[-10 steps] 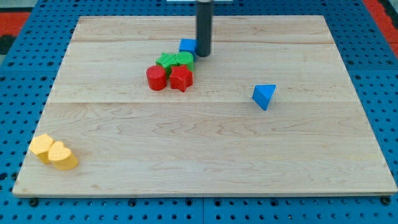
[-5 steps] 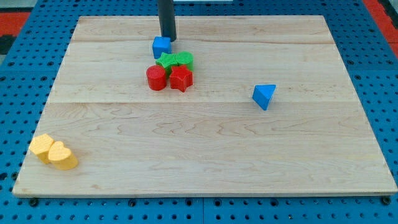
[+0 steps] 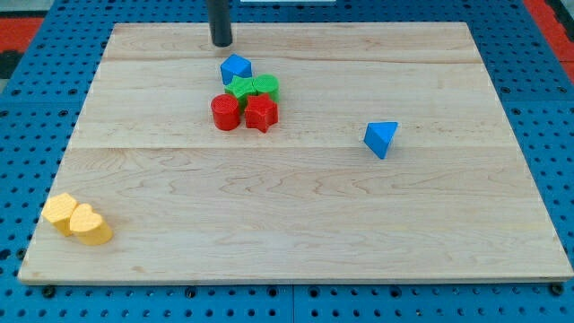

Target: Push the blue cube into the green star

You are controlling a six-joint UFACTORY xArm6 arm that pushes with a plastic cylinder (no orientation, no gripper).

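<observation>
The blue cube [image 3: 236, 68] sits on the wooden board near the view's top, just up and left of the green star [image 3: 241, 88] and touching or nearly touching it. A second green block [image 3: 265, 86] lies right of the star. My tip [image 3: 221, 43] is above and slightly left of the blue cube, a short gap away from it.
A red cylinder [image 3: 225, 112] and a red star [image 3: 261, 113] sit just below the green blocks. A blue triangular block [image 3: 381, 138] lies to the right. Two yellow blocks [image 3: 78, 219] sit at the lower left. The wooden board [image 3: 296, 215] rests on a blue pegboard.
My tip pushed the blue cube leftward from just above the right green block, then moved up and left away from it. The cube now rests turned against the green star's upper left.
</observation>
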